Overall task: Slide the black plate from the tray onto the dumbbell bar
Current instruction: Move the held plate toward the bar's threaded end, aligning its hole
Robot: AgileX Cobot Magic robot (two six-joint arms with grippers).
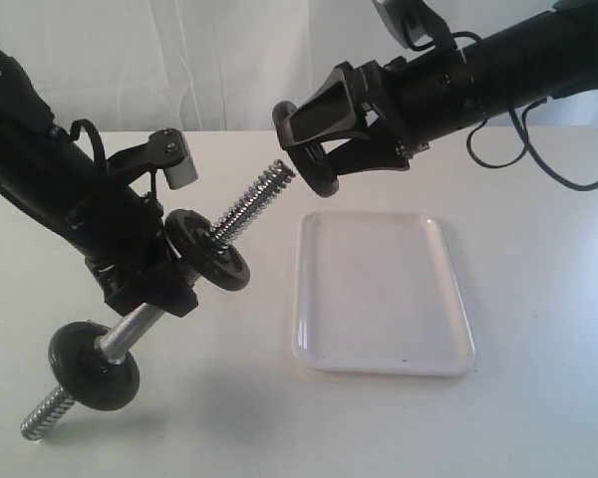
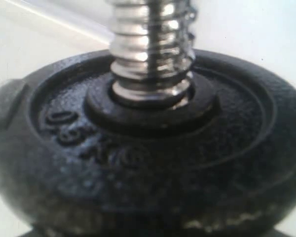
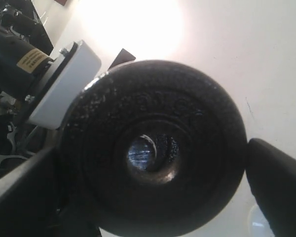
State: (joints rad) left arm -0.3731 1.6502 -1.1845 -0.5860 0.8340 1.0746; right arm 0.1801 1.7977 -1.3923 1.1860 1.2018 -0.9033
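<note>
1. Firstly, our left gripper is clamped on the dumbbell bar between its two mounted discs. We should hold it rigid, tilted up toward the right.
2. Next, the bar's threaded end is bare, just beside the black plate and not yet inside it.
3. Our right gripper pinches the black plate by its rim, in the air. The hole looks roughly lined up with the bar tip, so we advance along the bar's axis, disc square to it.
4. Lastly, the tray lies below; we let go only once the threads carry the disc.
</note>
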